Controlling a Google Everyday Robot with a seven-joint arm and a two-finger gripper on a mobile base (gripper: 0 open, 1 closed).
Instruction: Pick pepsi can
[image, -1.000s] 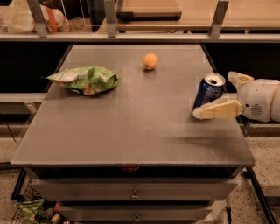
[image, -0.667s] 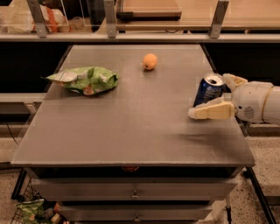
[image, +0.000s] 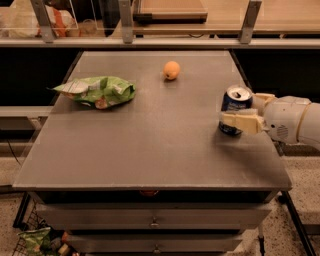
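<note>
The pepsi can (image: 235, 100) is dark blue with a silver top and stands upright near the right edge of the grey table (image: 150, 145). My gripper (image: 240, 109) reaches in from the right at can height. Its cream fingers straddle the can: one finger (image: 241, 122) lies across the front of the can's lower half, the other (image: 263, 98) sits behind it to the right. The jaws look open around the can, which still rests on the table.
A green crinkled chip bag (image: 97, 91) lies at the left of the table. An orange (image: 171, 70) sits at the far middle. A railing and shelf (image: 160, 42) run behind the table. Drawers (image: 155, 220) are below the front edge.
My gripper has moved left, so its fingers now reach along both sides of the can. The can seems to have shifted slightly left. The bag and orange have not moved.
</note>
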